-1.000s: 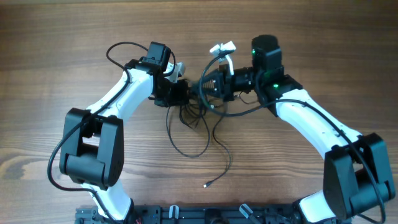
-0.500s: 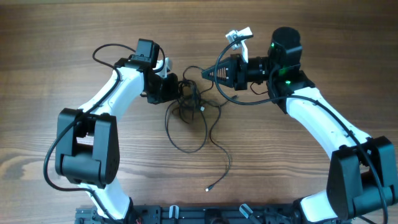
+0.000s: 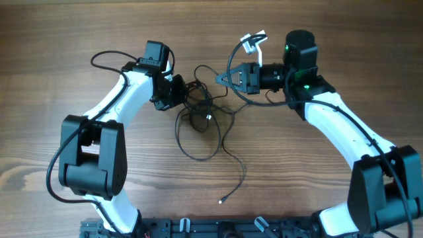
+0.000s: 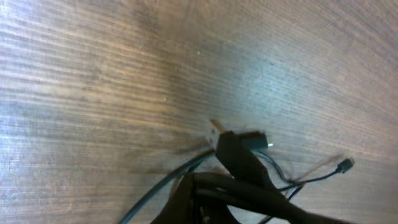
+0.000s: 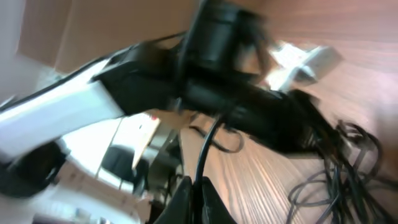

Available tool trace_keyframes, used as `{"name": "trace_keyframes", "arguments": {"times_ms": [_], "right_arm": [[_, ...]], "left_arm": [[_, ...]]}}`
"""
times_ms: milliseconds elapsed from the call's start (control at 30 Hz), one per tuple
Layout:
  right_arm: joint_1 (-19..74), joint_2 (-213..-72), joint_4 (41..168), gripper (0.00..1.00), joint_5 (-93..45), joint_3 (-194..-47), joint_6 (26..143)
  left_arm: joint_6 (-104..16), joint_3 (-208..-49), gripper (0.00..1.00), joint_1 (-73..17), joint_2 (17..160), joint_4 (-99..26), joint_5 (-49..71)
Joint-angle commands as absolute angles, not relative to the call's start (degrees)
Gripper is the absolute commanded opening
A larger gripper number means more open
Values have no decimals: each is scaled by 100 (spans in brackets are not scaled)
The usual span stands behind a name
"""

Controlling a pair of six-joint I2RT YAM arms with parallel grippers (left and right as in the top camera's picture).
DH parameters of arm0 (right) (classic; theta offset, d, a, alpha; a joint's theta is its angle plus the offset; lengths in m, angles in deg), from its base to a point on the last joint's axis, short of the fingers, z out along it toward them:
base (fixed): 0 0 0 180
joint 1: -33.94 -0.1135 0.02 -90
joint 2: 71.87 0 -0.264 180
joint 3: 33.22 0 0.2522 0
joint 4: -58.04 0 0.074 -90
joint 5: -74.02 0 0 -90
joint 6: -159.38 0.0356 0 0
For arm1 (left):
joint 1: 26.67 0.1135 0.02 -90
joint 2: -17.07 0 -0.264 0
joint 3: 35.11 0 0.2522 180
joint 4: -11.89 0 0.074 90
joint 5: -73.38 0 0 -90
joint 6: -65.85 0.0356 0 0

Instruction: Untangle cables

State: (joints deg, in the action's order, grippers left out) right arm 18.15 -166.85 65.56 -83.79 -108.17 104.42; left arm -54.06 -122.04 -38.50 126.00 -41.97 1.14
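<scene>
Cables (image 3: 200, 111): whole tangle overhead; L wrist cam catches small plug (image 4: 344, 165).

cables (image 3: 201, 122) on table (image 3: 59, 39) | between left arm (image 3: 125, 92) and right arm (image 3: 330, 119)

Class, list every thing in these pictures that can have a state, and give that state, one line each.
left gripper, shut on a strand of the cables
right gripper, shut on another strand
cables, tangled in a loose bundle, drawn out between the two grippers and partly lying on the table
free plug end, lying loose on the table, held by nothing
</scene>
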Motion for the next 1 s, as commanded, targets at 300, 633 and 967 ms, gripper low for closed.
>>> {"name": "trace_keyframes", "arguments": {"times_ms": [300,633,967], "right_arm": [[1855,-16578,10296,4,-2442,-10836,11979],[1820,-16578,10770,6,-2880,-10836,13843],[1564,-16578,10679,87,-4101,-10839,11360]], "left_arm": [[-5487,-12182,4,-3811,12672,-4109,20],[-5485,-12182,4,-3811,12672,-4046,20],[-4827,-12182,4,-3811,12672,-3705,24]]}}
